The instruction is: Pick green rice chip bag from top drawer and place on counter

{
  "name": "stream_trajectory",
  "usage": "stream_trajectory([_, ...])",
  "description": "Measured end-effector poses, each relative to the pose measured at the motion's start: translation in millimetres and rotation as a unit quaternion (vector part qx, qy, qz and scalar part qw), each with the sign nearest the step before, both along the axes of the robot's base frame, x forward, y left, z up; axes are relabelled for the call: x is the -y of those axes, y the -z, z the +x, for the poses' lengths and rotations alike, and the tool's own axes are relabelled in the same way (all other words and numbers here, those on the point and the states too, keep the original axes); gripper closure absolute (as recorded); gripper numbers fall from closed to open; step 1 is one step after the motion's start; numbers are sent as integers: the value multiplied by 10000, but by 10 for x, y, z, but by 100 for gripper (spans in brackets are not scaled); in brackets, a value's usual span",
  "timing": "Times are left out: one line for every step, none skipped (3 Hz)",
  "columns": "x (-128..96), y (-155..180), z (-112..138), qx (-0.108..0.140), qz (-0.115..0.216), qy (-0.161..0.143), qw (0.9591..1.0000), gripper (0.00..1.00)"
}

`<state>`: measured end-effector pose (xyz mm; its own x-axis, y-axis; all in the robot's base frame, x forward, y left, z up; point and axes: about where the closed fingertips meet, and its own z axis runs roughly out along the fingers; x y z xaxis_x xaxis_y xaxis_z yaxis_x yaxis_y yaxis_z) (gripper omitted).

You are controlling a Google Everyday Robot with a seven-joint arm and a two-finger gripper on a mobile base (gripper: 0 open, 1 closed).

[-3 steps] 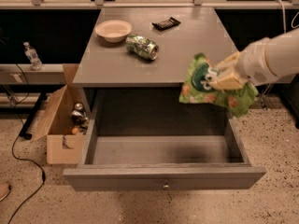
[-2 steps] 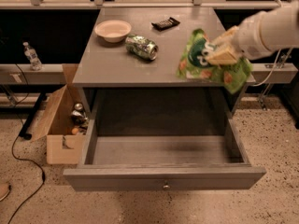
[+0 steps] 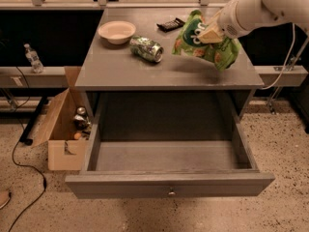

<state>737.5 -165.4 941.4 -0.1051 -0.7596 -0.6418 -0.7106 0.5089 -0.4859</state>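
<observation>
**Tool.** The tool (image 3: 208, 33) is at the right rear of the table (image 3: 120, 71), above its surface. Its fingers are closed on the upper part of the bag (image 3: 206, 50). The arm enters from the upper right.

**Bag.** The bag hangs tilted from the grip, clear of the table. A shadow lies on the surface just below it, so it is judged to be carried, not set down. It is held over a bare patch, beside the can (image 3: 146, 49) and apart from it. This leaves room for lowering without contact.

**Drawer.** The drawer (image 3: 169, 156) is pulled fully out and shows nothing inside. Extraction is judged complete; placement is not yet done.

**Count.**
- Bag: one.
- Can: one, lying on its side at table centre.
- Bowl (image 3: 117, 31): one, left rear.
- Dark flat item (image 3: 170, 24): one, at the rear; type not discernible.
- Drawer: one, with one knob (image 3: 171, 193).
- Box (image 3: 60, 129): one, on the floor at left, with small items inside.
- Bottle (image 3: 33, 58): one, far left.
</observation>
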Motion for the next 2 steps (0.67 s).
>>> stream_trajectory([79, 106, 351, -140, 135, 305, 9993, 85])
stream_trajectory([162, 175, 566, -246, 287, 497, 9981, 62])
